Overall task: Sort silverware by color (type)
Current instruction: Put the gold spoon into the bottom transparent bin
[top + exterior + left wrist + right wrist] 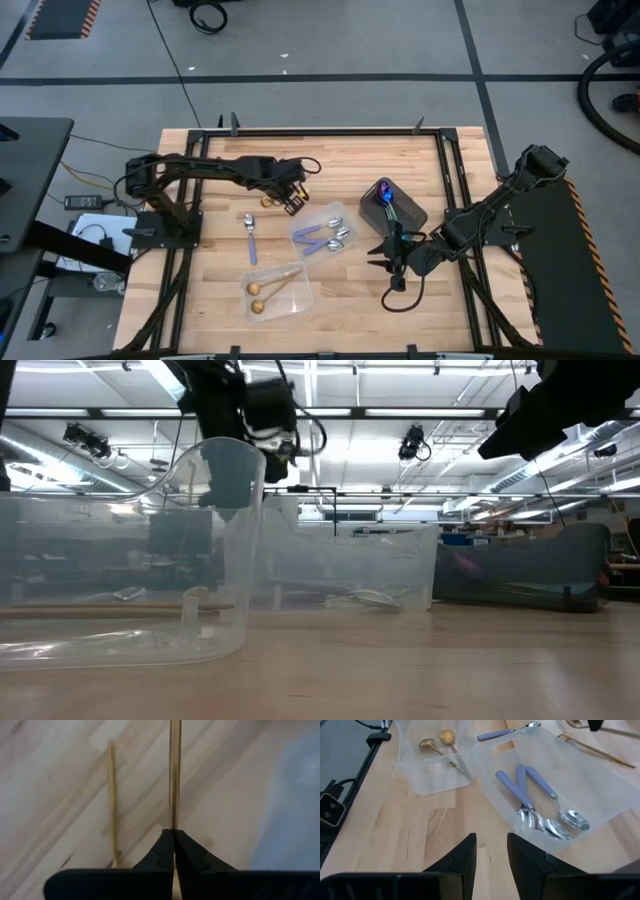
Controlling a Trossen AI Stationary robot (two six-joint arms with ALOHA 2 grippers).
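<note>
Left end effector [174,837] clamped on gold spoon [175,775] handle above desk [330,310], near trays. We judge spoon light, stiff, slippery: pinch mid-handle. Right end effector [491,851] open, empty, by purple-handled spoons [532,800].

Two clear plastic trays [325,232] [277,292], dark grey tray [408,212], wooden table [340,160].
</note>
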